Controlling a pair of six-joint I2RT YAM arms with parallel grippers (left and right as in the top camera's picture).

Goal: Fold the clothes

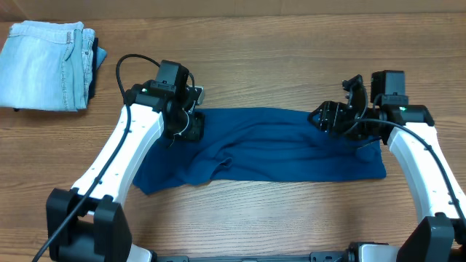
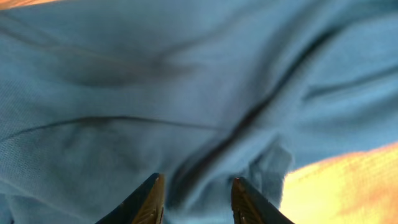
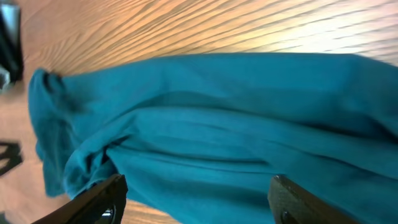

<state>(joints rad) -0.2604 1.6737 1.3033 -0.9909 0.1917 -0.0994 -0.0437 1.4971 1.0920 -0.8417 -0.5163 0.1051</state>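
Your left gripper (image 2: 196, 202) stands partly open over the shirt (image 1: 277, 149), seemingly gripping nothing; your right gripper (image 3: 196, 199) gapes wide above it, empty.

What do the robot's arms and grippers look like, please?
The left arm and right arm have white curved link shells with black joints and bases. A thin black cable loops out beside the left arm's wrist. The left gripper and right gripper are black, with two tapered fingers each.
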